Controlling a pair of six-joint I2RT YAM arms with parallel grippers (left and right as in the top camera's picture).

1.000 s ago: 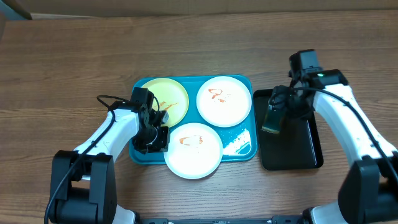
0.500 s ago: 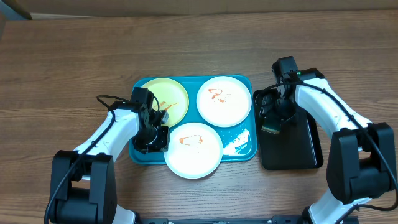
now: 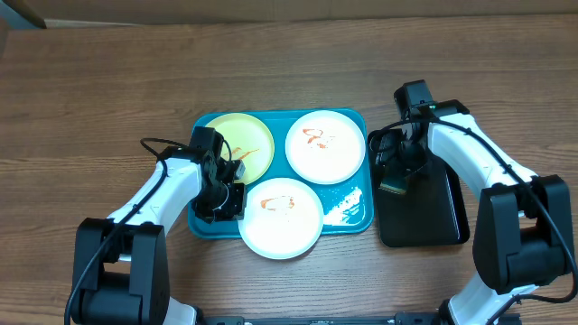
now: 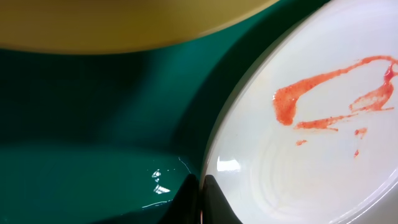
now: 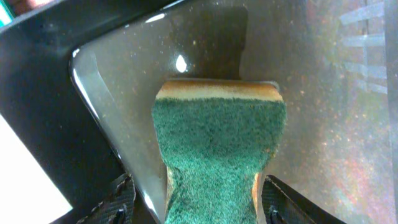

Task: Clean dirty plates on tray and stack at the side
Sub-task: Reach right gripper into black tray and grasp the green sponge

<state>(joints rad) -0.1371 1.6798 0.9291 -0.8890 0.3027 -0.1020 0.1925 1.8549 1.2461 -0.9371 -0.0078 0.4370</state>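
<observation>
While hanging just right of the turquoise tray, right gripper is open around the green scouring sponge, long axis straight out from jaws. Nearest smeared white plate: directly left, tray's back-right. Left gripper: clenched, tray's front-left.

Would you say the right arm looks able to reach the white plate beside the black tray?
Probably yes: the right hand, open around the sponge, hovers next to that white plate with nothing between.
</observation>
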